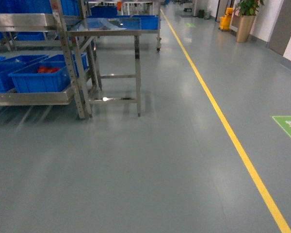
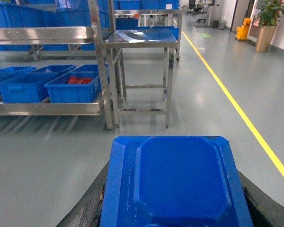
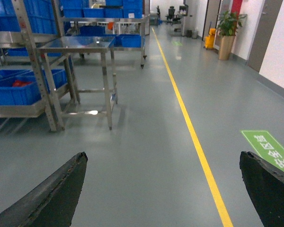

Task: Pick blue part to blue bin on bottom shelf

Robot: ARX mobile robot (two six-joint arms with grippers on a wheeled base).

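A flat blue part (image 2: 177, 184) with bevelled corners fills the lower left wrist view, and my left gripper (image 2: 175, 191) is shut on it, a black finger (image 2: 87, 208) showing at each side. Ahead to the left, the bottom shelf (image 2: 47, 109) of a steel rack carries blue bins; the nearest blue bin (image 2: 73, 87) holds red pieces, and another (image 2: 23, 85) stands beside it. The head view shows the same bin (image 1: 39, 77) on the shelf rail (image 1: 29, 97), with no gripper in sight. My right gripper (image 3: 163, 156) is open over bare floor, nothing between its fingers.
A bare steel table (image 1: 109, 26) stands right of the rack upright (image 1: 72, 58). Grey floor stretches ahead, crossed by a yellow line (image 1: 233, 141), with a green floor sign (image 1: 288, 126) at the right. Far back stand a potted plant (image 1: 246, 19) and more blue bins (image 1: 145, 22).
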